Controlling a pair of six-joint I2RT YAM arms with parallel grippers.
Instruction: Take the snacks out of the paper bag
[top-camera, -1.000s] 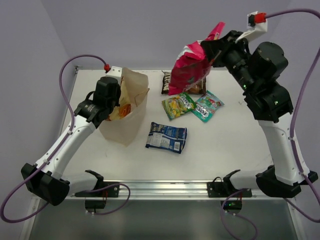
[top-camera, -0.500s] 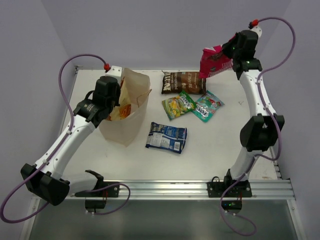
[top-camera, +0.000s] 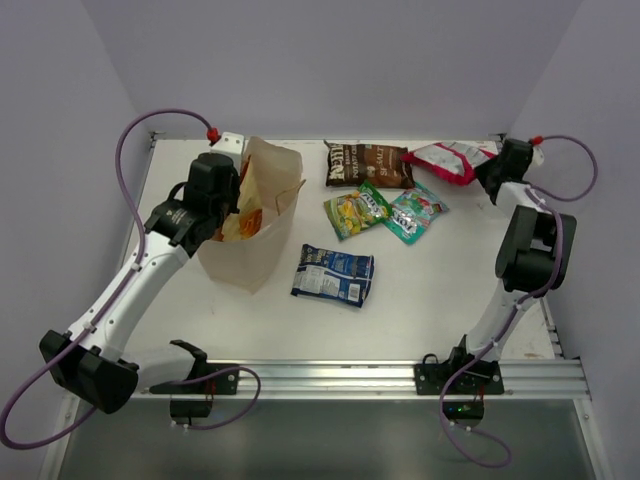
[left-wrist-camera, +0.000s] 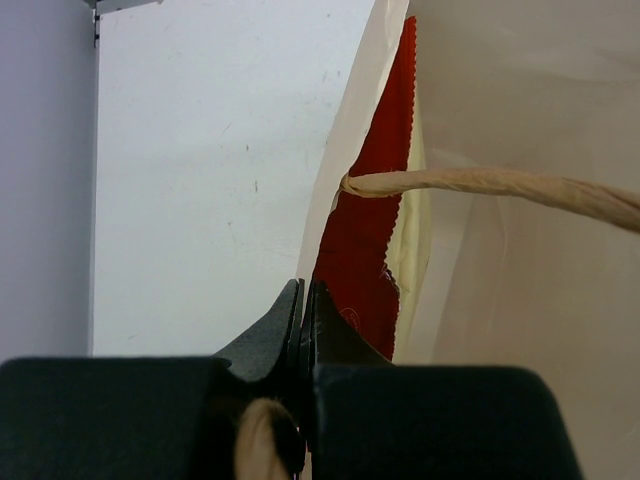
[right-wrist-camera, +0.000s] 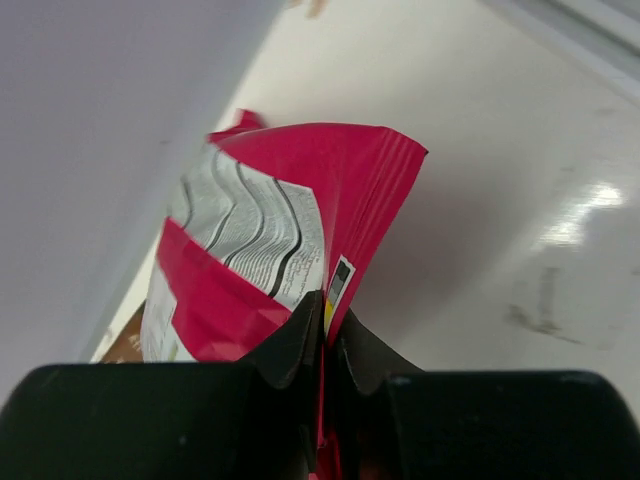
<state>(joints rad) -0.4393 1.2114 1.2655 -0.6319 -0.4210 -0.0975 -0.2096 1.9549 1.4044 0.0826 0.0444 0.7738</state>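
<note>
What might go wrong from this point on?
The paper bag leans, apparently held up only by the left gripper pinching its rim; a slip could tip it. An orange-red packet is still inside, right beside that gripper, so grabbing it may be cramped. The right gripper, shut on the pink-and-white packet at the far corner, might sweep the dark brown packet or yellow-green packet when reaching back.

Table: a white tabletop (top-camera: 440, 290) is lying flat and showing faint scuffs and specks.
Back wall: a plain lilac wall (top-camera: 330, 60) is rising behind the far edge.
Side walls: matching lilac panels (top-camera: 50, 150) are closing in both sides.
Rail: a silvery metal rail (top-camera: 330, 375) is running along the near edge.
Floor: a grey surface (top-camera: 330, 440) is showing below the rail.
Light: a bright glare patch (right-wrist-camera: 570, 225) is shining on the tabletop.
</note>
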